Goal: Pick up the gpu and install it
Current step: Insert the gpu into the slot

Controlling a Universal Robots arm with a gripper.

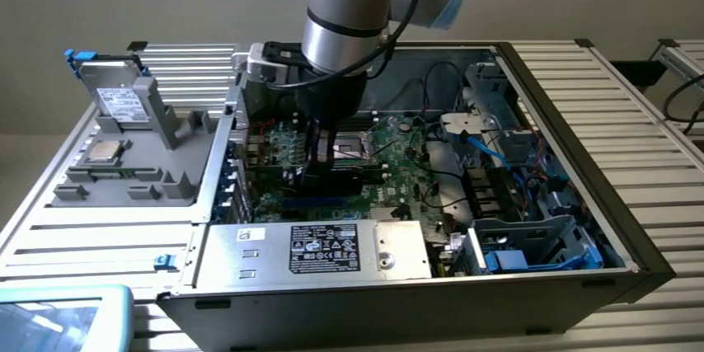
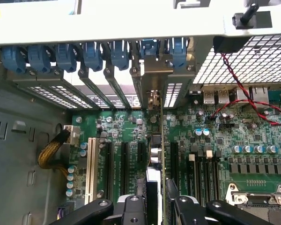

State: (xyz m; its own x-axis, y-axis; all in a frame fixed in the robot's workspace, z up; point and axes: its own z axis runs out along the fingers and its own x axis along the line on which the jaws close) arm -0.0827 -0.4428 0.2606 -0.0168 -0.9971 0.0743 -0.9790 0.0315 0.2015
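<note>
In the wrist view the gpu [image 2: 155, 146] is seen edge-on: a thin green card with a black cooler on one face. It stands upright over the motherboard [image 2: 215, 140], and its silver end bracket [image 2: 154, 79] lies against the rear slot openings of the case. My gripper [image 2: 154, 208] is shut on the card, one black finger [image 2: 131, 208] on each face. The card's lower edge lies along a black expansion slot beside several others [image 2: 124, 164]; I cannot tell whether it is seated. In the exterior view my gripper [image 1: 321, 172] reaches down inside the open computer case [image 1: 550, 96].
A row of blue retention clips [image 2: 84, 54] lines the rear wall. Nearby are a white slot [image 2: 90, 168], a yellow braided cable [image 2: 51, 152], red-black wires [image 2: 243, 101] and the processor socket [image 2: 257, 201]. A power supply [image 1: 330, 249], drive cage [image 1: 528, 245] and grey fixture [image 1: 121, 138] surround the board.
</note>
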